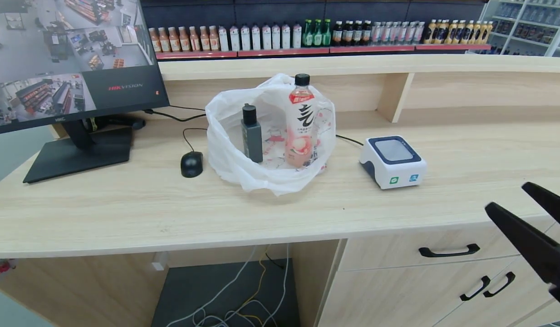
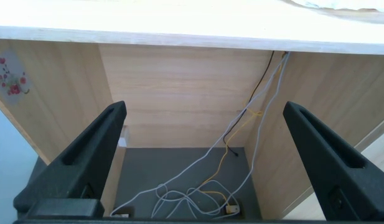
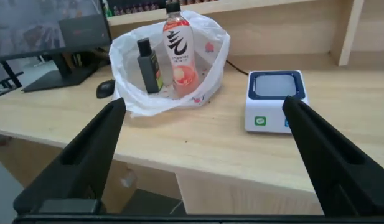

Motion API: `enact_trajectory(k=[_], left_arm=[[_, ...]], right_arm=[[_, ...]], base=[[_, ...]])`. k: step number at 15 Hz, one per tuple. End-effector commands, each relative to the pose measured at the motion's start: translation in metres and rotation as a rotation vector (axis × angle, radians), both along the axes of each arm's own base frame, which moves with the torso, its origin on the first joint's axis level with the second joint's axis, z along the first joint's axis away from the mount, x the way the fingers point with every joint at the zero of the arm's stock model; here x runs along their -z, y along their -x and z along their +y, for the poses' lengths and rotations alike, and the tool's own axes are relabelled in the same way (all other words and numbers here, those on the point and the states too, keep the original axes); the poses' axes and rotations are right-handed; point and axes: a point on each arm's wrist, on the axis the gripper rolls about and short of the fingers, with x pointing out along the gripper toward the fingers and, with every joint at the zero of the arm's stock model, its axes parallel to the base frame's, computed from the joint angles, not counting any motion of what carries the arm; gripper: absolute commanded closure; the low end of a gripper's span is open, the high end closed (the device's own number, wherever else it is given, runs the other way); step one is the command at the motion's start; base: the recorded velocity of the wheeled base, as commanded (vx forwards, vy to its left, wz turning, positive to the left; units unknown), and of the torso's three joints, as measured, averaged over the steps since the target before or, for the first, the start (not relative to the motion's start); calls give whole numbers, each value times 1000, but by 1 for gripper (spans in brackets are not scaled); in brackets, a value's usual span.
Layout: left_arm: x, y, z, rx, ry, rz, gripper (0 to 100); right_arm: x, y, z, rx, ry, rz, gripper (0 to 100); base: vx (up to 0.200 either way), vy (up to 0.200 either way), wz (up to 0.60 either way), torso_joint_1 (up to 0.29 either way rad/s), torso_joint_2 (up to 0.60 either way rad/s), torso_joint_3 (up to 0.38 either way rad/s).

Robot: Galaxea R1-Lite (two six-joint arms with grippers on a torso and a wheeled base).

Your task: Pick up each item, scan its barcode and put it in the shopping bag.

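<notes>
Head view: the bag [image 1: 225, 150] stands open mid-counter [image 1: 125, 213], toward the back edge, with a pink bottle [image 1: 302, 122] and a dark bottle [image 1: 252, 134] upright inside (so both are bagged). The scanner [image 1: 392, 161] sits near the bag's right, the mouse [image 1: 191, 164] near its left, and the monitor [image 1: 66, 59] at the left end. The right gripper [image 1: 507, 196] hangs off the front edge by the right corner, fingers spread, empty.

Left wrist view: the left gripper [image 2: 204, 109], fingers wide apart and holding nothing, faces the opening under the counter where cables [image 2: 241, 143] hang.

Right wrist view: bag, bottles and scanner sit past the front edge.
</notes>
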Motion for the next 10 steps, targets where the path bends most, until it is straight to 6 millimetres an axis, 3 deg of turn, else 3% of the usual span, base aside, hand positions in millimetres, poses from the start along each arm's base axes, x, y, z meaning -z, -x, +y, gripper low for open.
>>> enact_trajectory(k=[1, 5, 10], left_arm=[[0, 0, 0, 0, 0, 0, 0], [0, 0, 0, 0, 0, 0, 0], [0, 0, 0, 0, -2, 0, 0]], right_arm=[[9, 31, -18, -8, -24, -34, 0], [33, 70, -41, -11, 77, 88, 0], [89, 114, -68, -16, 148, 178, 0]], base=[[0, 0, 0, 0, 0, 0], [0, 0, 0, 0, 0, 0], [0, 0, 0, 0, 0, 0]])
